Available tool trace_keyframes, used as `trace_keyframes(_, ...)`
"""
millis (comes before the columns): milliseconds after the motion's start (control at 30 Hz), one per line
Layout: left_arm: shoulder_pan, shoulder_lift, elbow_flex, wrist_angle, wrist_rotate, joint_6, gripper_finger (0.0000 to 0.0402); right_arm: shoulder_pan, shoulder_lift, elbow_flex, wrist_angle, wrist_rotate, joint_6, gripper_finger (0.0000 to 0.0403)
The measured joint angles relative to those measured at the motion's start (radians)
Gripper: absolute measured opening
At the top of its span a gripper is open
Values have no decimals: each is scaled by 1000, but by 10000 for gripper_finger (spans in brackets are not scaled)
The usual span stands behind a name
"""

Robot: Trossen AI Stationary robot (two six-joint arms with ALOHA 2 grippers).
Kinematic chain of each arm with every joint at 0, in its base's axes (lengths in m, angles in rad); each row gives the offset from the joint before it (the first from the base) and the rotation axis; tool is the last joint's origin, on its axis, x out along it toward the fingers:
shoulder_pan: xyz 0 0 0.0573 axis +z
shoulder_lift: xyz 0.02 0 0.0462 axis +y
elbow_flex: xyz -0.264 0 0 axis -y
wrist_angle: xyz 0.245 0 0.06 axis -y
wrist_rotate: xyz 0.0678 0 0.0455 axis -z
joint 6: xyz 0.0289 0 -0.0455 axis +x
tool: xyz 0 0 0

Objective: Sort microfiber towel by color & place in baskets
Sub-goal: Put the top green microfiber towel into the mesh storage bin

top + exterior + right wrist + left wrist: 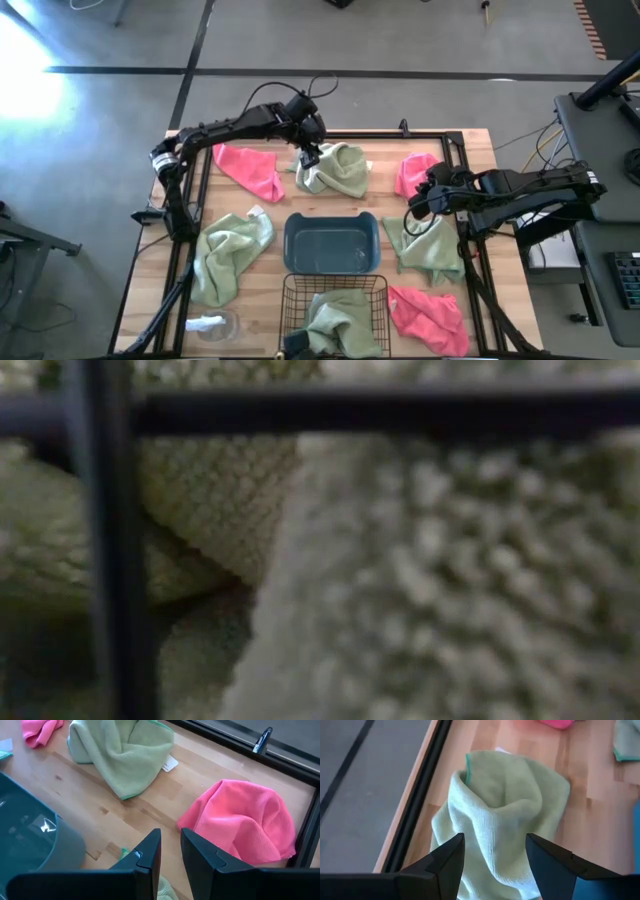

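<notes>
Sorting has barely started, as far as I can tell. Only one green towel (342,322) sits in the black wire basket (291,300) at the bottom centre of the high view, and the blue-grey bin (331,243) right above it, mid-frame, looks empty.

Everything else is loose on the table (470,150): a green towel (340,168) at upper centre, a pink one (250,168) to its left, another pink one (412,172) at upper right, a green one (228,255) at lower left, a green one (428,248) just right of the bin, and a pink one (428,312) at lower right. So six towels to go, three of each colour, and no pink has been binned at all.

The left gripper (309,157) hangs over the left edge of the upper-centre green towel, fingers wide apart with the cloth bunched between them in the left wrist view, not closed on it yet. My guess is that towel goes next, into the wire basket.

The right gripper (418,208) hovers between the upper-right pink towel and the green one below it, fingers nearly together with a narrow gap, holding nothing.

A small white-and-clear object (212,324) sits at the bottom left, not part of the job.
</notes>
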Motion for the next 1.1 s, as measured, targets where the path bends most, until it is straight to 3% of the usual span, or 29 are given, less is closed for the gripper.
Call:
trace_keyframes(367,11,23,0,58,98,-1,194,0,0,-18,1,0,43,68)
trace_keyframes(700,11,121,-1,71,131,-11,194,0,0,-55,8,-11,92,68)
trace_keyframes(1100,43,136,-1,98,141,-12,194,0,0,-73,22,-29,111,68)
